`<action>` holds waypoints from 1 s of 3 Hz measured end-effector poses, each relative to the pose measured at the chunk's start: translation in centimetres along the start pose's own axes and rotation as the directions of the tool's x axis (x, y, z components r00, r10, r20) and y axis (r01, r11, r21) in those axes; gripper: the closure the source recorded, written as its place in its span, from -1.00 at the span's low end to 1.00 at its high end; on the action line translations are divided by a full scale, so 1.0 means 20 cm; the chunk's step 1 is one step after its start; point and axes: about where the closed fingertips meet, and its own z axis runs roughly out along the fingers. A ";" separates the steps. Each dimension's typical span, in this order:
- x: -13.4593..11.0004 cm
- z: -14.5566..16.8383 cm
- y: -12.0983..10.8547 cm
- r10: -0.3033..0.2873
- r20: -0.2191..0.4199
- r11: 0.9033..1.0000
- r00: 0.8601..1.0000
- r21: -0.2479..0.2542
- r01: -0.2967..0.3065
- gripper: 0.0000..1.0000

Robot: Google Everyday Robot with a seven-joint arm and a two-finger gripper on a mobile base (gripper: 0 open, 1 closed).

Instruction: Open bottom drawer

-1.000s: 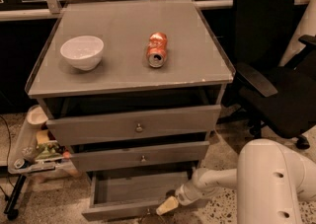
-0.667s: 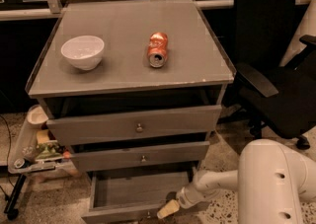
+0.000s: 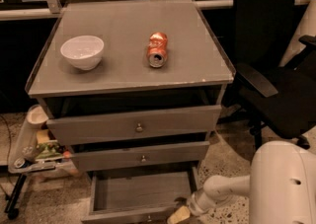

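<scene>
Camera view, bottom drawer point(image 3: 140, 192) still open, hand point(image 3: 178, 214) beside its front

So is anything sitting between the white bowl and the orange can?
No: the camera view shows bare grey cabinet top between the bowl and the can. The end effector is down at the front right corner of the open bottom drawer.

Grey cabinet top point(image 3: 123, 77) carrying two objects: a crushed orange soda can point(image 3: 157, 49) lying on its side near the centre, its open end toward the front edge, and a white bowl point(image 3: 82, 52) standing upright to the left of the can, well apart from it. Speckled floor point(image 3: 232, 161), below and to the right of the can, bearing the cabinet and a black office chair point(image 3: 276, 85). The gripper point(image 3: 178, 214) sits far below the can, at the front right corner of the open bottom drawer point(image 3: 140, 192).
</scene>
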 end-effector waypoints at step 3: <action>0.12 -0.05 0.04 0.025 -0.032 1.000 0.999 -0.001 -0.025 -1.00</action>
